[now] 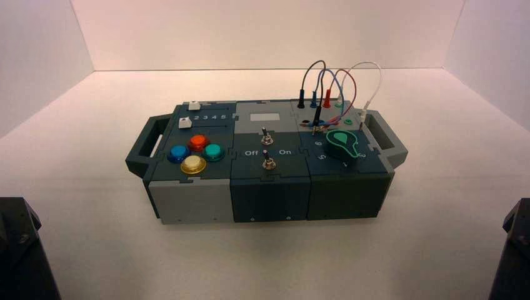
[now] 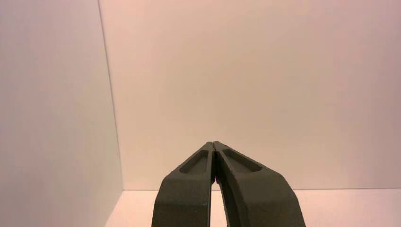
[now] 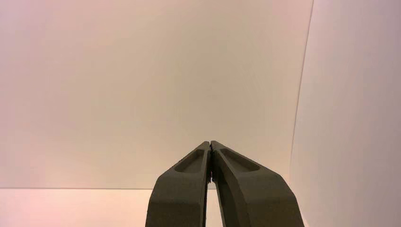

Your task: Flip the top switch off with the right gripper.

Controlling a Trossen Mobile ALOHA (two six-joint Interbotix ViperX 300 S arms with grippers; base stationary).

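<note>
The box (image 1: pixel 187 203) stands in the middle of the table in the high view. The top switch (image 1: pixel 265 135) is a tiny silvery toggle on the dark middle panel, at the far side of the Off/On lettering. Its twin toggle (image 1: pixel 269 162) stands nearer the front. My right gripper (image 3: pixel 210 143) is shut and empty, its fingertips touching, facing the bare back wall; the switch does not show in the right wrist view. My left gripper (image 2: pixel 213 144) is likewise shut and empty. Both arms sit parked at the bottom corners of the high view, the left arm (image 1: pixel 22 250) and the right arm (image 1: pixel 512 250).
On the box's left stand four coloured push buttons (image 1: pixel 195 153) and two white sliders (image 1: pixel 185 122). On its right are a green-topped knob (image 1: pixel 342 145) and looping wires (image 1: pixel 331 81) plugged into sockets. Handles (image 1: pixel 145 144) jut from both ends. White walls enclose the table.
</note>
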